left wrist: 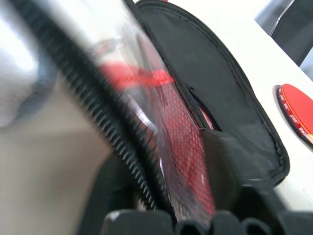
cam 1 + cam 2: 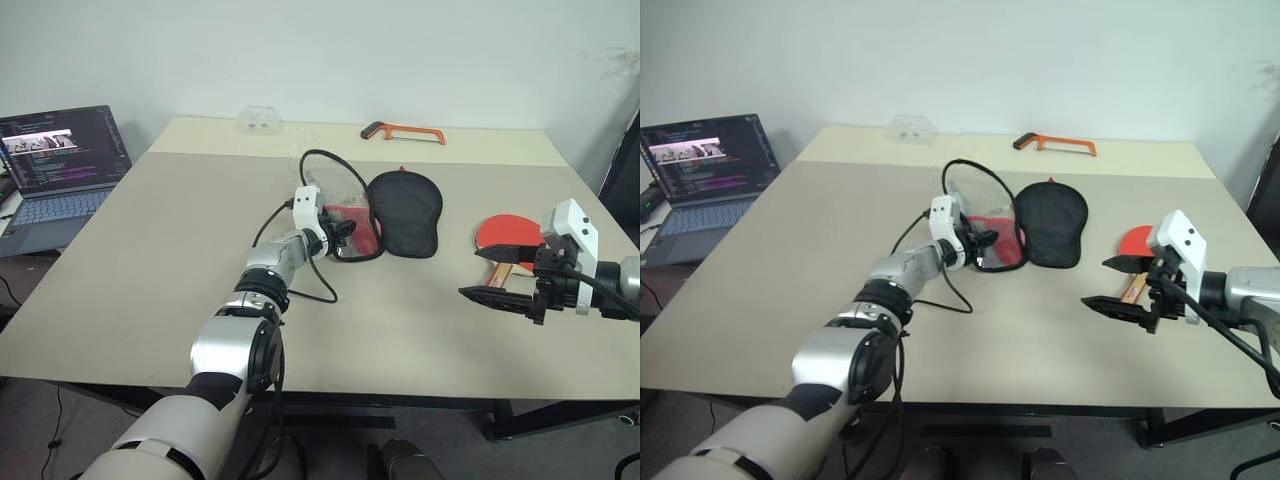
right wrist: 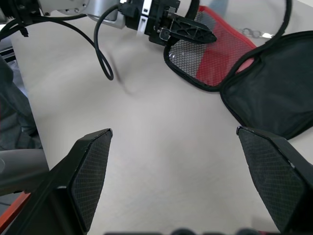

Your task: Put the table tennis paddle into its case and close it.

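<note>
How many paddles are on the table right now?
1. The table tennis paddle lies red face up on the table, to the right of the open case, just beyond the right tool. The opened case shows none inside, though part of it is hidden.

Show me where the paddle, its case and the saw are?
table tennis paddle (image 2: pixel 503 233): left eye view, red rubber face.
case (image 2: pixel 405 212): left eye view, black opened flap.
hacksaw (image 2: pixel 403 131): left eye view, orange frame.

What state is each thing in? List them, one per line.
case: unzipped, spread open flat on the table, empty.
table tennis paddle: lying on the table, outside the case.
laptop: lid up, screen lit.
hacksaw: lying flat.
right gripper: fingers wide open, holding nothing.
</note>
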Controlling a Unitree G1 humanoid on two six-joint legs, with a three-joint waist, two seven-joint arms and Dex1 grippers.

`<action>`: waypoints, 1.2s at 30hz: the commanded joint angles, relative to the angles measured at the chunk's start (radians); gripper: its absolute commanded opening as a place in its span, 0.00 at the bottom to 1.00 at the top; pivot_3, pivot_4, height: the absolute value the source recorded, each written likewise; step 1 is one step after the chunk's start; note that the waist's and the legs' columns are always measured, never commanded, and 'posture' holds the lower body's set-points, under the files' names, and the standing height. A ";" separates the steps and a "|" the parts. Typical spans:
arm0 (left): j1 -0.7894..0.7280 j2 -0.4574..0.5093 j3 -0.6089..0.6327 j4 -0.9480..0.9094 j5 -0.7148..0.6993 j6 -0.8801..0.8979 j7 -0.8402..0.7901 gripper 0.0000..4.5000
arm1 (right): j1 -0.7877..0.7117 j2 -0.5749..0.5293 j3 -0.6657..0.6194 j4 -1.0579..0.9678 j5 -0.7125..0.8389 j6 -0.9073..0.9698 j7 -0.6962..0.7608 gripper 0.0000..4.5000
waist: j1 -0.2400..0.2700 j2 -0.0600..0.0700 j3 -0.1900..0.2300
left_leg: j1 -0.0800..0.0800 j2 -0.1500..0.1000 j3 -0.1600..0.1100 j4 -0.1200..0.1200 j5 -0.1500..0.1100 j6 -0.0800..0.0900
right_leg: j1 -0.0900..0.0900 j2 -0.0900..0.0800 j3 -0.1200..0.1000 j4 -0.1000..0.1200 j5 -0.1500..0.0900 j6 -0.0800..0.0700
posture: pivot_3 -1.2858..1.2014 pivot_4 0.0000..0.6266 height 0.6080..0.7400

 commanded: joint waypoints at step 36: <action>0.472 0.582 -0.206 -1.087 -0.106 0.255 -0.642 1.00 | -0.344 0.874 -0.175 0.290 -0.583 0.320 -1.310 1.00 | -0.023 0.001 0.000 | -0.001 0.002 0.001 -0.002 0.001 0.001 | -0.003 0.000 0.000 0.002 0.003 -0.006 | 0.52 0.24 1.00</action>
